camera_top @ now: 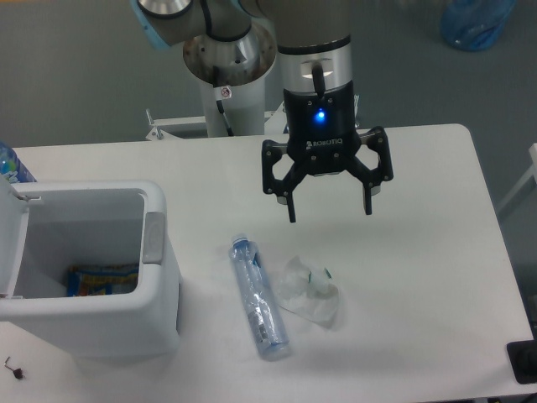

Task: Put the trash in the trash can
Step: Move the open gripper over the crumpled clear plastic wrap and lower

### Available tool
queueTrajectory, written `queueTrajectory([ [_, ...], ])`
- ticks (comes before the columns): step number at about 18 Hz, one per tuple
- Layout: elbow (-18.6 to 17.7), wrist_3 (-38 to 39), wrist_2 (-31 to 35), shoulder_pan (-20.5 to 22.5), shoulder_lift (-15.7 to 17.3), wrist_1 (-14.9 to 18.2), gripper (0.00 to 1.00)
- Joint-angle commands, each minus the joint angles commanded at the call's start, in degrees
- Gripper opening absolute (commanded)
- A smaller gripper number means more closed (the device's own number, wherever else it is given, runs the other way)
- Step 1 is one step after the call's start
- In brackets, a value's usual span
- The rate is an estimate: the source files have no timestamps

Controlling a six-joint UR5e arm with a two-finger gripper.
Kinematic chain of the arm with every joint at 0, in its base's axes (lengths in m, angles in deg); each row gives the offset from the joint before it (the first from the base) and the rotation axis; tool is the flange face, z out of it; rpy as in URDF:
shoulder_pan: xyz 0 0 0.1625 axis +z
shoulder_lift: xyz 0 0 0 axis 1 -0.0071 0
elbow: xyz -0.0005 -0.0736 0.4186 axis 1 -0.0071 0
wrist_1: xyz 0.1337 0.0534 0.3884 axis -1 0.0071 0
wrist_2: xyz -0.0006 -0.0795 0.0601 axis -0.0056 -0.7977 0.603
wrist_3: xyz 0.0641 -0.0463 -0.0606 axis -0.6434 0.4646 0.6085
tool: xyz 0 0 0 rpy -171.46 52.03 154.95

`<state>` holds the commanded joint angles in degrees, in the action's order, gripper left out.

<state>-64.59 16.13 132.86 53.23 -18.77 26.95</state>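
Two pieces of trash lie on the white table. A long crushed clear bottle (259, 298) with a blue cap at its far end lies lengthwise near the middle front. Right beside it sits a crumpled clear wrapper (310, 290) with small green marks. My gripper (329, 213) hangs above the table behind the wrapper, open, with nothing between its fingers. The trash can (155, 243), a white boxy bin with a grey latch tab, stands at the front left with its lid swung open to the left.
A blue-yellow snack packet (102, 280) lies inside the bin. A blue bottle top (10, 164) shows at the left edge behind the bin. The arm's base column (228, 75) stands at the table's far edge. A blue bag (475, 23) lies on the floor at top right.
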Motion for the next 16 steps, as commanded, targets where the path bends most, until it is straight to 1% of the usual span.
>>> queueTrajectory([
  [3, -0.2, -0.6, 2.2, 0.0, -0.1, -0.1, 1.0],
  [6, -0.4, -0.6, 2.5, 0.1, -0.3, -0.1, 1.0],
  [9, -0.9, -0.4, 2.6, 0.3, -1.3, -0.2, 1.0],
  [12, -1.1, 0.1, 2.6, 2.1, -2.9, -0.2, 1.0],
  [13, -1.4, 0.1, 2.5, 2.8, -3.4, -0.2, 1.0],
  [16, -4.4, 0.1, 2.4, 4.6, -3.9, -1.0, 1.0],
])
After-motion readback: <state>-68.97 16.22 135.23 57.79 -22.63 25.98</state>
